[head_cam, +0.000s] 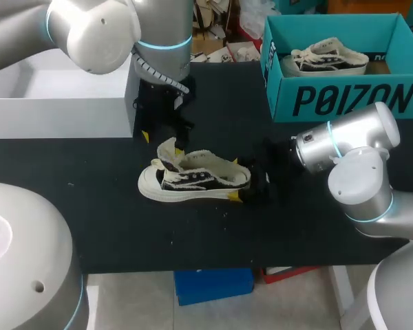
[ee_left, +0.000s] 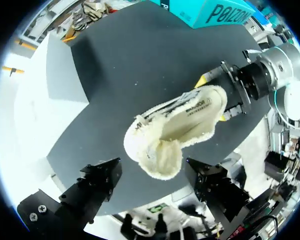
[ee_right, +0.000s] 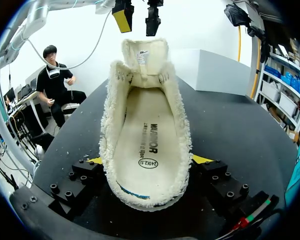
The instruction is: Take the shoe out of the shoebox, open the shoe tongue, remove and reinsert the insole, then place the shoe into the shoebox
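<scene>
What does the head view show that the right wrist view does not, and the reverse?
Only the head view: a second shoe lying in the teal shoebox, and the black side of the shoe on the table. Only the right wrist view: the insole inside that shoe, and the right pincer gripping its heel from both sides. Both: the shoe, the table and the left pincer open above the tongue.
</scene>
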{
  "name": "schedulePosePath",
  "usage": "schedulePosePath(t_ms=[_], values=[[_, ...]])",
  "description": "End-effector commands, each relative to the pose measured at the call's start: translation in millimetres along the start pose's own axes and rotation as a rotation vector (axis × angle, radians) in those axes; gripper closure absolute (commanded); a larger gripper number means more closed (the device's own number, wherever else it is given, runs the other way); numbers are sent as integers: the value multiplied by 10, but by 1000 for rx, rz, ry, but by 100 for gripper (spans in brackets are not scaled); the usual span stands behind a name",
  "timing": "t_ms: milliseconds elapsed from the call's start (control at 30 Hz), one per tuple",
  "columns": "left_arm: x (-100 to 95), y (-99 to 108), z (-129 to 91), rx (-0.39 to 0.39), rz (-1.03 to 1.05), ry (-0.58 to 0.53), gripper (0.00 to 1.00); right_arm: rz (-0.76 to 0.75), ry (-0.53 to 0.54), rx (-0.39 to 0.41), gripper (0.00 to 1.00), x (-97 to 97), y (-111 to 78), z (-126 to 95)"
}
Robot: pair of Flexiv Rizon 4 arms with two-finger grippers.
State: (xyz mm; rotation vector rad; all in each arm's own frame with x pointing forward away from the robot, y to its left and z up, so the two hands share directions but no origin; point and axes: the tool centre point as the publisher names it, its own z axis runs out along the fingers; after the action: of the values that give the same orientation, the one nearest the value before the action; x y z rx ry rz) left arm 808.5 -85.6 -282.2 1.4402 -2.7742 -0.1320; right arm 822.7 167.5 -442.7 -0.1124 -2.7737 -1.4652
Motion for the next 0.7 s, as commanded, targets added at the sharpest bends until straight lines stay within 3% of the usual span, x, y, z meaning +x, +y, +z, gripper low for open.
schedulePosePath(t_ms=[33, 67, 133, 267, 700], values=[[118, -183, -125, -163, 517, -21, 100, 1, -2, 1, 100, 1, -40, 12], [138, -222, -138, -191, 578, -4, 100, 1, -2, 1, 100, 1, -40, 12], [172, -294, -138, -328, 758, 41, 100, 1, -2, 1, 100, 1, -40, 12], [254, -415, -130, -450, 953, 173, 100, 1, -2, 1, 100, 1, -40, 12], [254, -415, -130, -450, 953, 173, 100, 1, -2, 1, 100, 1, -40, 12]])
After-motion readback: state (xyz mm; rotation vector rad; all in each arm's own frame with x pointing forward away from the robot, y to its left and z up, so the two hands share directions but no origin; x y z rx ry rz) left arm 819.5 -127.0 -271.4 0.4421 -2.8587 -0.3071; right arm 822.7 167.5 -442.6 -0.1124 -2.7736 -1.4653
